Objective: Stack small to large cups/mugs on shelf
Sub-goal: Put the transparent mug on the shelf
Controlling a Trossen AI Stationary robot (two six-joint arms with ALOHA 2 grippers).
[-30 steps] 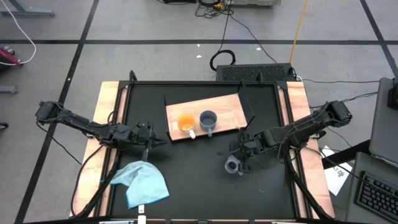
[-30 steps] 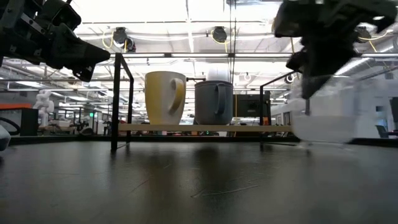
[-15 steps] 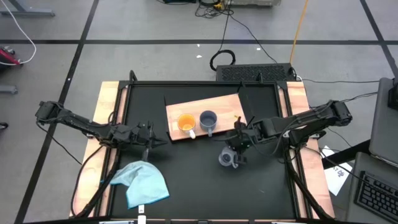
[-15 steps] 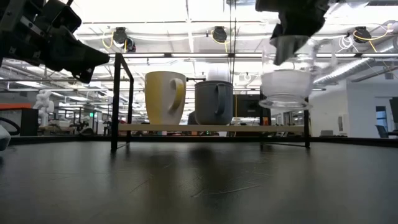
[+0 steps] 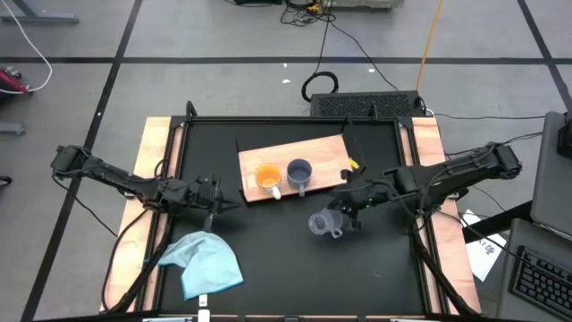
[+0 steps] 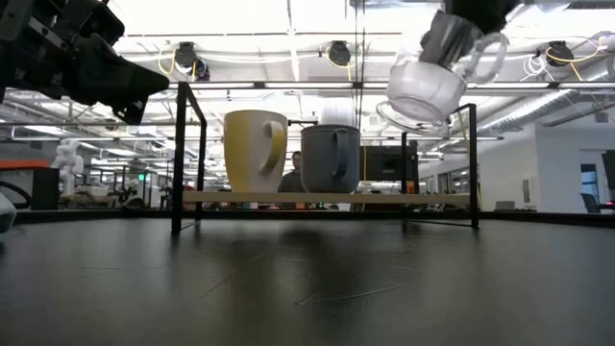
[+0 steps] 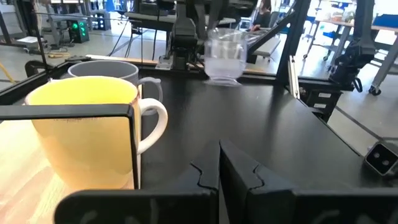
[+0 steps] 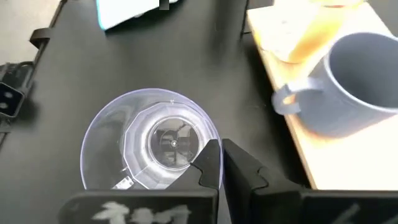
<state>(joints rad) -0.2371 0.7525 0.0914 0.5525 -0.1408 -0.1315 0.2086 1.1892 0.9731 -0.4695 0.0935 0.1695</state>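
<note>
The clear cup (image 5: pixel 320 224) hangs in the air over the black tabletop, just in front of the shelf's right part, and my right gripper (image 5: pixel 347 207) is shut on it. On the shelf (image 5: pixel 326 154), a wooden board raised on a black frame, stand the orange cup (image 5: pixel 267 176) and, to its right, the grey-blue cup (image 5: pixel 298 172), both upright on their bases. My left gripper (image 5: pixel 217 199) hovers shut and holds nothing, just left of the shelf's near left corner. My right gripper has the clear cup by its rim (image 8: pixel 206 147), on the side toward the table's right, pinched at the free ends of the shut fingers (image 8: pixel 239 167). The fingers slant down from the right. The cup hangs clear of the table, tilted, its mouth turned up toward the gripper (image 6: pixel 461 24).
A light blue cloth (image 5: pixel 207 261) lies crumpled at the table's near left. The shelf's black frame posts (image 6: pixel 180 154) rise above the board at its ends. Wooden rails (image 5: pixel 152 170) run along the table's left and right sides.
My right gripper has risen and drifted toward the table's left with the clear cup. The cup has gone from just above the tabletop to higher than the cups on the shelf, and has tipped from nearly upright to tilted.
</note>
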